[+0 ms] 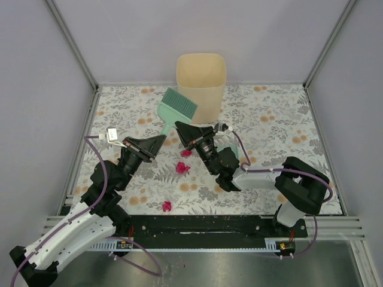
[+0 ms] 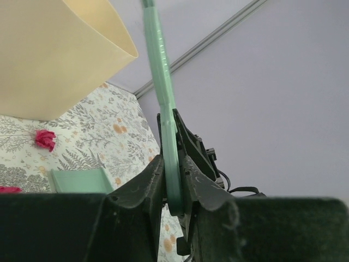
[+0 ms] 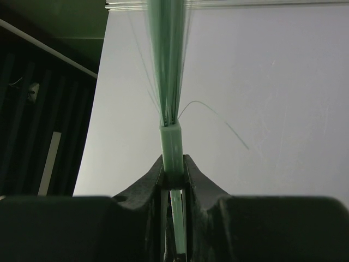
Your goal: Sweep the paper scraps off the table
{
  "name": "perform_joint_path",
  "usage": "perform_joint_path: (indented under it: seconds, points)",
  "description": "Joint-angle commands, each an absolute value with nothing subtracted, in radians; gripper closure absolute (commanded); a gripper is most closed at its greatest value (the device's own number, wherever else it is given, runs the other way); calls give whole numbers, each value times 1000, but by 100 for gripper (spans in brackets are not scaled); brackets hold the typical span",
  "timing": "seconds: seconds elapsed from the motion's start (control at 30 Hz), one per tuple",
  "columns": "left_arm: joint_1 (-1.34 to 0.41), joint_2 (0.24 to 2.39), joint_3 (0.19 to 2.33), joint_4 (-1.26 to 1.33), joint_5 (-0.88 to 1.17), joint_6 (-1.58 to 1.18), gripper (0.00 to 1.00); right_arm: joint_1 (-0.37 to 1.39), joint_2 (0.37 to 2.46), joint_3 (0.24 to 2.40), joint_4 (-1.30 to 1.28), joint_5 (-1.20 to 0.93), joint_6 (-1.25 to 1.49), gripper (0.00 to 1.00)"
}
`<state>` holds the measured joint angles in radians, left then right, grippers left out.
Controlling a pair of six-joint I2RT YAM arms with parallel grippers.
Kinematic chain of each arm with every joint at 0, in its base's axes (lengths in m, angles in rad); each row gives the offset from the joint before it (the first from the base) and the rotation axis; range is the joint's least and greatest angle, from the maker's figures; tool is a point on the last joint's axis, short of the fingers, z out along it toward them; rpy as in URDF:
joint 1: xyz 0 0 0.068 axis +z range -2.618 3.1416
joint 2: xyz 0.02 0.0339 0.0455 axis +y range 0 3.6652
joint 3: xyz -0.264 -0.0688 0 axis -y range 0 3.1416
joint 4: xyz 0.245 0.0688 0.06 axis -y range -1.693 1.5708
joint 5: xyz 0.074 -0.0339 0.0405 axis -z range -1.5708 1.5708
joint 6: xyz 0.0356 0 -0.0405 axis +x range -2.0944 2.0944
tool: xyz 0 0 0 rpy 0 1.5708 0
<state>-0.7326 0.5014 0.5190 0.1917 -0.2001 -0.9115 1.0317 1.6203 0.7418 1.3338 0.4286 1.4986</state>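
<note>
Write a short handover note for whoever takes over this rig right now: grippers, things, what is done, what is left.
Left gripper: shut on the brush handle.
Right gripper: shut on the brush where the bristles start.
Brush head is by the bin. Three scraps show on the table, between the arms.
Done: brush gripped.
Left: all the sweeping.
</note>
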Motion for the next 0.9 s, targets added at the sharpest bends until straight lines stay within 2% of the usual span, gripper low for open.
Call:
perform_joint_path:
  seconds: [0.0,0.2,0.27,0.37,0.5,0.57,0.77,0.87]
  points:
    - [-742,515,568,249,-215,-896,82,1042,1591,735,1566,462,1471,100]
    - [-752,523,606,184,-235,-870,93,1040,1583,710,1563,448,1441,100]
    - [-753,519,633,125,-256,-864,100,1042,1562,703,1563,428,1385,100]
    - [-752,503,655,37,-294,-856,100,1042,1548,684,1565,425,1342,99]
    - [-753,488,689,-49,-325,-841,100,1043,1562,673,1565,419,1339,89]
    - [-752,486,703,-72,-328,-835,100,1042,1578,683,1565,402,1342,79]
    - [-753,469,752,-165,-356,-808,100,1042,1600,684,1562,383,1370,36]
    - [-753,474,787,-221,-370,-796,100,1042,1595,672,1562,382,1362,26]
